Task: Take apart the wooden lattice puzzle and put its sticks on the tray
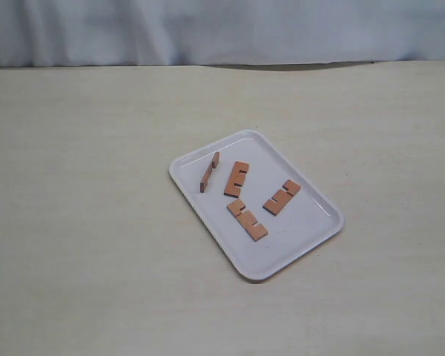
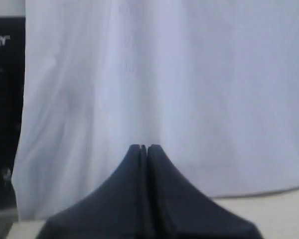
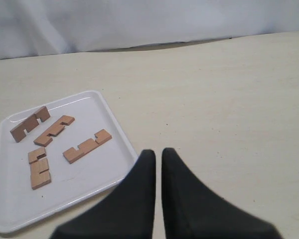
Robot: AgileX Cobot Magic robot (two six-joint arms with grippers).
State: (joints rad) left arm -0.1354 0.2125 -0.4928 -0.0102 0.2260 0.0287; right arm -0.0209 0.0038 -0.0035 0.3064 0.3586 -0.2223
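Note:
The wooden lattice puzzle no longer stands as a grid. Its sticks lie apart on the white tray [image 1: 305, 226], [image 3: 89, 175]. One stick [image 1: 210, 171] rests on its edge near the tray's far left rim. Others lie flat: one [image 1: 236, 179] beside it, one [image 1: 247, 219] towards the front, one [image 1: 282, 197] to the right. The right wrist view shows the same sticks [image 3: 88, 146], [image 3: 54, 130], [image 3: 29, 124], [image 3: 39, 168]. My right gripper [image 3: 158, 153] is held well away from the tray, shut with only a slit and nothing in it. My left gripper [image 2: 146, 147] is shut and empty, facing the curtain. Neither gripper shows in the exterior view.
The tray sits at an angle near the middle of a pale wooden table [image 1: 89, 222]. A light grey-blue curtain [image 1: 222, 30] hangs along the table's far edge. A dark panel [image 2: 5, 99] shows beside the curtain in the left wrist view.

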